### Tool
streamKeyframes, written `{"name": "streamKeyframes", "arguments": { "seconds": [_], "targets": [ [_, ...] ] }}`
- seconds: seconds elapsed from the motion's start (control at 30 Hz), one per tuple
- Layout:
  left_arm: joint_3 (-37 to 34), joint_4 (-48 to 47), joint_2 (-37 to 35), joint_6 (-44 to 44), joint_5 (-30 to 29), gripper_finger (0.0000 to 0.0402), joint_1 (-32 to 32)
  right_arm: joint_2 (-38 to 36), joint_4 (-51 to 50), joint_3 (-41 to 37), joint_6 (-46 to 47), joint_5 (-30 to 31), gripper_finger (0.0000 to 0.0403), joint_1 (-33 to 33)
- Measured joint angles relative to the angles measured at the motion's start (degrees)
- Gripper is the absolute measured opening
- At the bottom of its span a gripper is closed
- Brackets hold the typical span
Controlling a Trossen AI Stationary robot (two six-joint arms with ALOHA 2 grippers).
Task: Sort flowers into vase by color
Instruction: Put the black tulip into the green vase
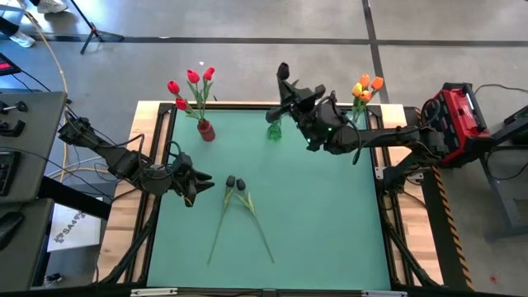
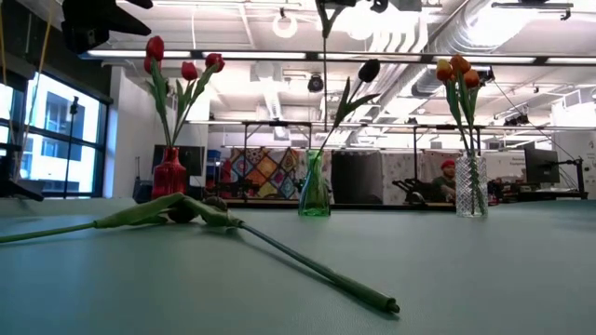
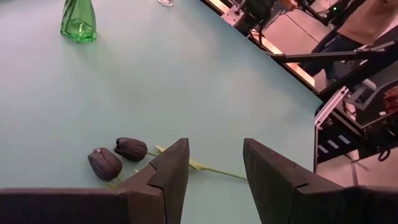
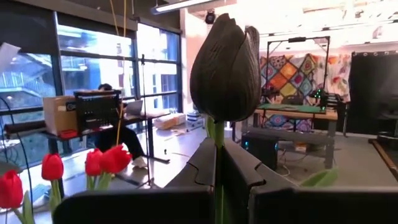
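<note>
Our right gripper (image 4: 219, 163), clamped on the stem of a black tulip (image 4: 225, 68), holds it upright directly above the green glass vase (image 1: 274, 129), so we judge the move is straight down. Our left gripper (image 3: 215, 165) hangs half open and empty beside two black tulips (image 1: 235, 183) lying on the teal mat. We read no writing.

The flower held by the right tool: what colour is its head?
Black; the held flower shows best in the right wrist view, its stem pinched in the right tool.
</note>
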Motion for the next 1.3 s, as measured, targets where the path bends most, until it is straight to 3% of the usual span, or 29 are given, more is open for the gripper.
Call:
{"name": "streamKeyframes", "arguments": {
  "seconds": [0.27, 0.47, 0.67, 1.3],
  "targets": [
    [0.0, 0.0, 0.0, -1.7, -0.1, 0.0140, 0.0, 0.0, 1.1, 0.0, -1.2, -1.9, 0.0000, -3.5],
    [0.0, 0.0, 0.0, -2.4, -0.4, 0.0140, -0.1, 0.0, 1.2, 0.0, -1.2, -9.5, 0.0000, -7.0],
    [0.0, 0.0, 0.0, -2.5, -1.7, 0.0140, -0.1, 1.0, 1.5, 0.0, 1.0, -12.2, 0.0000, -9.6],
    [0.0, 0.0, 0.0, -3.1, -3.0, 0.0140, -0.1, 6.4, 1.8, -0.1, 3.9, -14.2, 0.0000, -10.7]
  ]
}}
